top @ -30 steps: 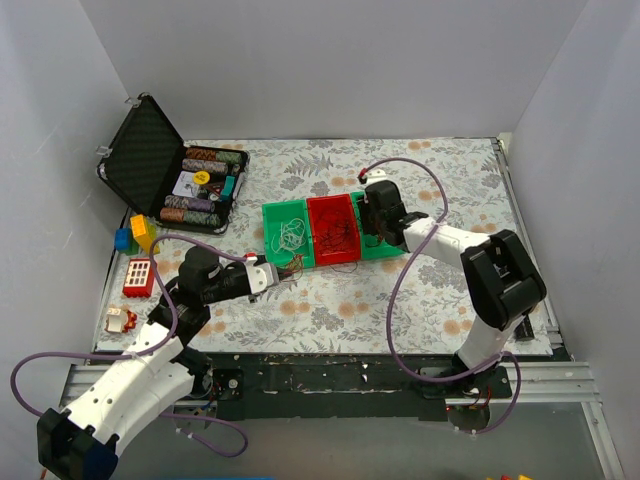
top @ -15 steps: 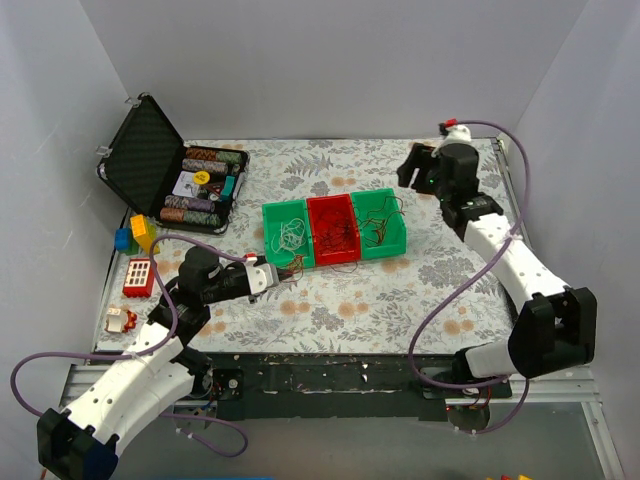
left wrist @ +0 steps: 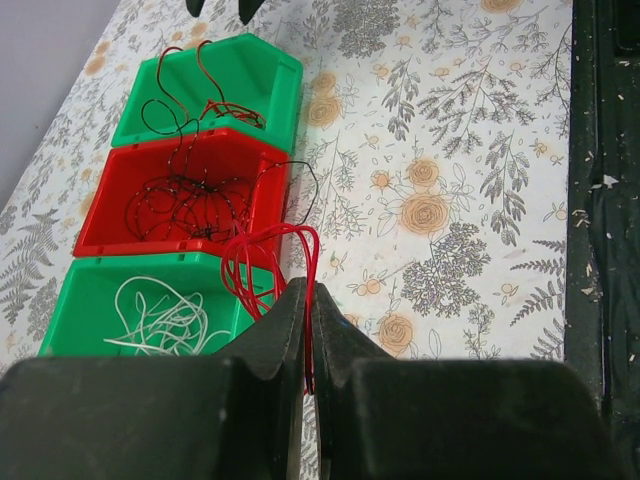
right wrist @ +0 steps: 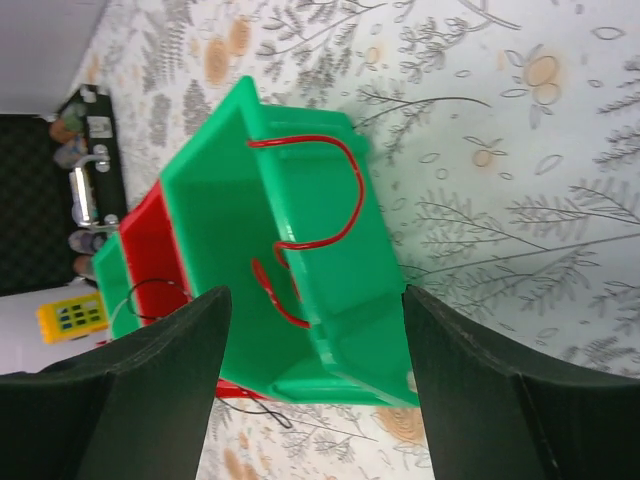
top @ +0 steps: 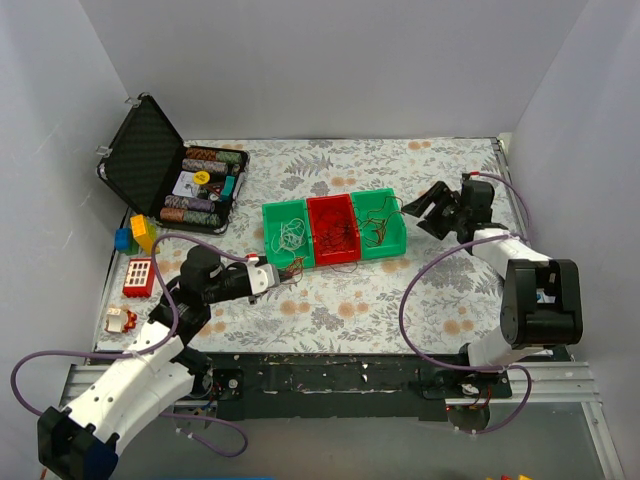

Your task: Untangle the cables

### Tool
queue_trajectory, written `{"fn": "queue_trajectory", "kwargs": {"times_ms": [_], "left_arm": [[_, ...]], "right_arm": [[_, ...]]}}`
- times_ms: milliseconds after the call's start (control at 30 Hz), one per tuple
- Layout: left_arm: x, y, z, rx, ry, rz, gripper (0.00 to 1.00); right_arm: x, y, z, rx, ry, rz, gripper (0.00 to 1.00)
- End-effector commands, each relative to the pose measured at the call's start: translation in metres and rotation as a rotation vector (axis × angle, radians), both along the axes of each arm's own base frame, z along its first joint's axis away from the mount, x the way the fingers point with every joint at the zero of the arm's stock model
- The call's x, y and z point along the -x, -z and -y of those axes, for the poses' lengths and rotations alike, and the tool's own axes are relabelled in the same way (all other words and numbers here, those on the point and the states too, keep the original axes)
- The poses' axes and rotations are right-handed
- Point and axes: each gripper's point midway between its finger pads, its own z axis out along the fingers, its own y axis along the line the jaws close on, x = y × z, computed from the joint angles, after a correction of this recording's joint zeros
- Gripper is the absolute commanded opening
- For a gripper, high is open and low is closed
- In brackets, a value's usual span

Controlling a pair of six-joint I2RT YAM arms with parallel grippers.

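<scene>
My left gripper [top: 273, 273] is shut on thin red cable loops [left wrist: 262, 262] just in front of the left green bin [top: 268, 216]; the pinch shows in the left wrist view [left wrist: 308, 292]. That bin holds pale wires [left wrist: 150, 315]. The red bin [top: 336, 259] holds black wires [left wrist: 190, 200]. The right green bin [top: 402, 238] holds red wires [right wrist: 330, 200]. My right gripper [top: 422, 213] is open and empty, low at that bin's right side, near a red wire loop that sticks out over the bin's edge.
An open black case [top: 150, 150] with poker chips stands at the back left. Toy bricks [top: 140, 232], a red keypad toy [top: 138, 277] and a small object [top: 118, 320] lie along the left edge. A black wire [left wrist: 305, 190] hangs over the red bin's front.
My right arm lifted from over the right green bin, swung to the back right, then came down to the bin's right side. The left gripper has kept still with the red cable.
</scene>
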Motion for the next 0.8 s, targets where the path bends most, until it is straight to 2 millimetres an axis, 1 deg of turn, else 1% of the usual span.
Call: {"fn": "queue_trajectory", "kwargs": {"times_ms": [0, 133, 233, 400, 600, 667, 767], "left_arm": [[-0.003, -0.018, 0.002, 0.019, 0.009, 0.038, 0.0], [-0.004, -0.02, 0.003, 0.018, 0.011, 0.036, 0.0], [-0.004, -0.018, 0.003, 0.017, 0.011, 0.034, 0.0], [-0.004, -0.018, 0.003, 0.017, 0.017, 0.03, 0.0], [-0.004, -0.021, 0.004, 0.02, 0.015, 0.034, 0.0], [-0.003, -0.02, 0.003, 0.018, 0.015, 0.032, 0.0], [-0.004, -0.022, 0.003, 0.017, 0.011, 0.035, 0.0]], "right_arm": [[-0.008, -0.023, -0.019, -0.159, -0.025, 0.088, 0.75], [-0.004, -0.012, -0.022, -0.19, -0.022, 0.05, 0.66], [-0.004, -0.011, -0.022, -0.191, -0.024, 0.044, 0.59], [-0.009, -0.011, -0.021, -0.186, -0.014, 0.052, 0.52], [-0.017, -0.006, -0.022, -0.203, -0.005, 0.04, 0.49], [-0.02, -0.004, -0.023, -0.208, -0.004, 0.028, 0.47], [-0.024, -0.005, -0.023, -0.21, 0.0, 0.031, 0.45]]}}
